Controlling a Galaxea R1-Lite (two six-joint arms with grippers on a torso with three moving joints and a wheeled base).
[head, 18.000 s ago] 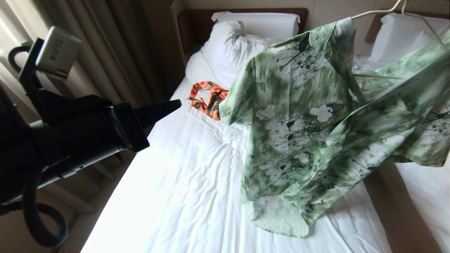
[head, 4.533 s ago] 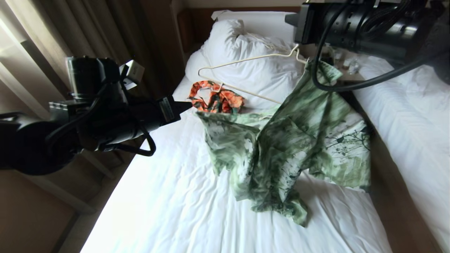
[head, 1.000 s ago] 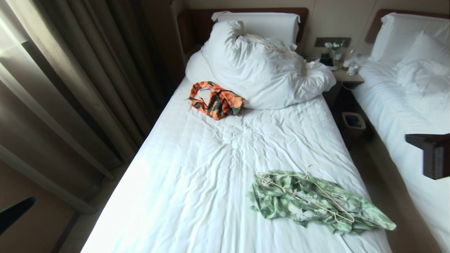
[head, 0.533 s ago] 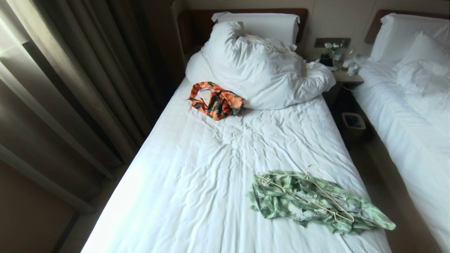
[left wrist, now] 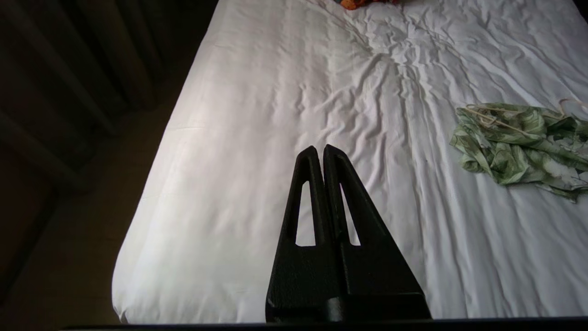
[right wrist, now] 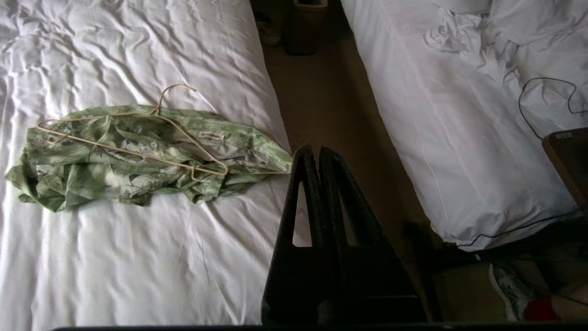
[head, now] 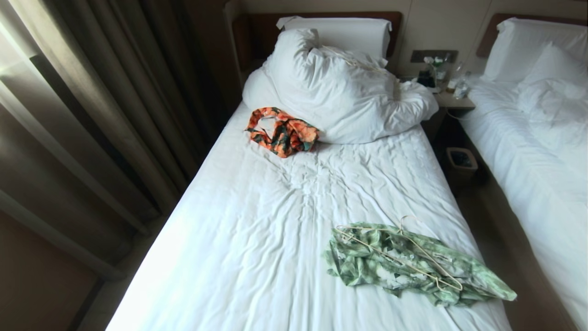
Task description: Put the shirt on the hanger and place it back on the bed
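Note:
The green flowered shirt (head: 413,266) lies crumpled on the bed (head: 257,230) near its front right edge, and the cream wire hanger (head: 399,257) rests on top of it, its hook pointing toward the pillows. In the right wrist view the shirt (right wrist: 138,156) and hanger (right wrist: 133,133) show the same way. My right gripper (right wrist: 313,149) is shut and empty, above the bed's edge beside the shirt. Over the bed's bare front part my left gripper (left wrist: 319,148) is shut with nothing in it; the shirt (left wrist: 519,147) lies well off to its side. Neither arm shows in the head view.
An orange-and-green garment (head: 282,131) lies by the big white pillows (head: 340,87). A second white bed (head: 542,151) stands to the right across a brown floor gap with a small bin (head: 460,161). Curtains (head: 92,105) hang on the left. A nightstand (head: 452,92) holds bottles.
Both arms have drawn back out of the head view: a second ago the right gripper showed at the right edge and the left at the lower left. Shirt and hanger have not moved.

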